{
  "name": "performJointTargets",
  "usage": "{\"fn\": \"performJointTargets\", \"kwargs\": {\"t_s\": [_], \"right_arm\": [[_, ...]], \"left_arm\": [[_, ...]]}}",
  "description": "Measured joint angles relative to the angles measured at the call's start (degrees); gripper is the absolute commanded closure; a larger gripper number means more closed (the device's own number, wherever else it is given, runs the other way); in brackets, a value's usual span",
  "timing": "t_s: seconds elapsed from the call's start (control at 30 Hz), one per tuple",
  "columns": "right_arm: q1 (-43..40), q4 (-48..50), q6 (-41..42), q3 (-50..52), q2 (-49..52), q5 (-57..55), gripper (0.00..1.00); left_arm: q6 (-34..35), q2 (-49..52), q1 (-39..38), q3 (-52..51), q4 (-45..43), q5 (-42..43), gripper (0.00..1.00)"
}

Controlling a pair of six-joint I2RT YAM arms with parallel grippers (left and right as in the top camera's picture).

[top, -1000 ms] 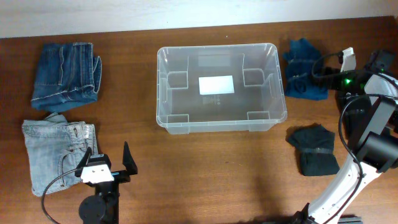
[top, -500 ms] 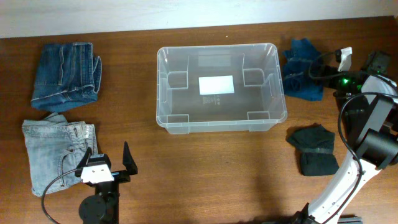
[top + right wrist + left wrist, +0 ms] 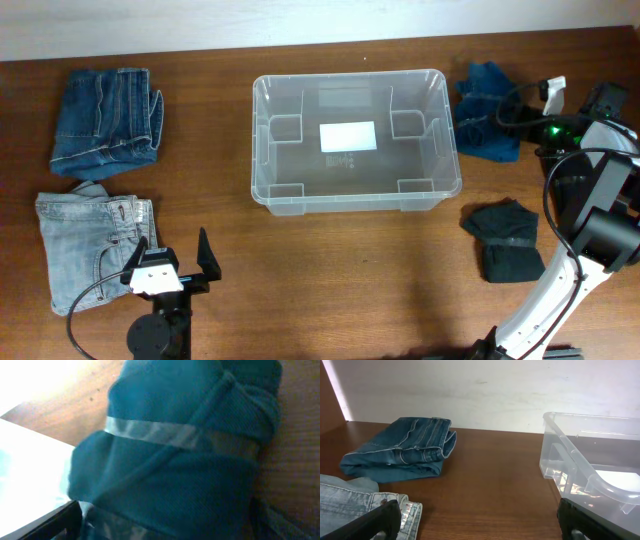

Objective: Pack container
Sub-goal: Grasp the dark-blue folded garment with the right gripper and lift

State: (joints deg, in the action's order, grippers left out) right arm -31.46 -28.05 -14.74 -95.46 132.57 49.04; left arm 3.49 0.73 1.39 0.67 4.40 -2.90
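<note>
Overhead: the container [image 3: 350, 203] sits empty in the middle of the worktop [image 3: 330, 290], nothing packed yet. Folded dark jeans [image 3: 105, 120] and light jeans [image 3: 95, 250] lie well to its left. A blue rolled bundle [image 3: 485, 130] lies just beside its right wall, and a darker bundle [image 3: 508, 240] nearer the front. The left pincer [image 3: 176, 250] is near the light jeans with its fingers spread wide and nothing between them. The right pincer [image 3: 528, 102] is at the blue bundle's far edge. This looks like the first pick, with the blue bundle as the likely target.

Left wrist: the dark jeans [image 3: 402, 450] and a corner of the light jeans [image 3: 350, 505] lie ahead, the container's rim [image 3: 580, 467] to the right. This arm seems idle.

Right wrist: the blue bundle [image 3: 180, 475], bound with a clear band [image 3: 175, 435], fills the frame. The fingers show at the lower corners, apart and flanking it. The view is too close and blurred to say whether they touch the cloth. The next move probably calls for closing squarely on the roll, lifting it clear of the rim and carrying it left over the container.
</note>
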Motion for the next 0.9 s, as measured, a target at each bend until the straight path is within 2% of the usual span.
{"fn": "performJointTargets", "kwargs": {"t_s": [0.57, 0.77, 0.83, 0.9], "right_arm": [[0.0, -1.38, 0.13, 0.0, 0.02, -2.62, 0.0], [0.07, -2.16, 0.24, -0.13, 0.02, -2.64, 0.06], [0.07, -2.25, 0.28, -0.13, 0.02, -2.64, 0.13], [0.17, -2.4, 0.74, -0.04, 0.02, -2.6, 0.25]], "left_arm": [[-0.02, 0.0, 0.0, 0.0, 0.02, 0.0, 0.01], [-0.02, 0.0, 0.0, 0.0, 0.02, 0.02, 0.01], [0.0, 0.0, 0.0, 0.0, 0.02, 0.0, 0.01], [-0.02, 0.0, 0.0, 0.0, 0.02, 0.0, 0.01]]}}
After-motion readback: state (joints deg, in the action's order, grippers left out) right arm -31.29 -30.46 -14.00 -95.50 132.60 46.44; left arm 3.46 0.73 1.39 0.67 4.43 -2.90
